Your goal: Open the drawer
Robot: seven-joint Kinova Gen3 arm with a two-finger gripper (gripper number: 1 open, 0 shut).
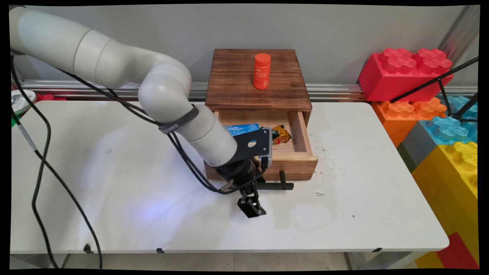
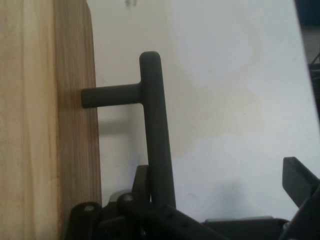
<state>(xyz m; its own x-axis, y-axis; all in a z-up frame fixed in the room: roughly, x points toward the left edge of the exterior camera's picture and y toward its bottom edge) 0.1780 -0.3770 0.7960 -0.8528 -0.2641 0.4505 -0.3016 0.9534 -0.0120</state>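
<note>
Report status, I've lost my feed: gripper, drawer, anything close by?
Gripper open, just in front of the drawer's black handle. Wooden drawer pulled open, blue packet and snack wrapper inside. Orange bottle on top.

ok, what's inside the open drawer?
In the drawer: a blue packet and a crumpled orange-yellow wrapper on the wood bottom. The arm and its black camera bracket cover the drawer's left front part, so anything there cannot be seen.

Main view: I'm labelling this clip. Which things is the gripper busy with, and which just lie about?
In hand: gripper, open at the black handle of the open drawer.
Lying about: orange bottle on the wooden box; blue packet, snack packet in drawer; toy bricks.
</note>
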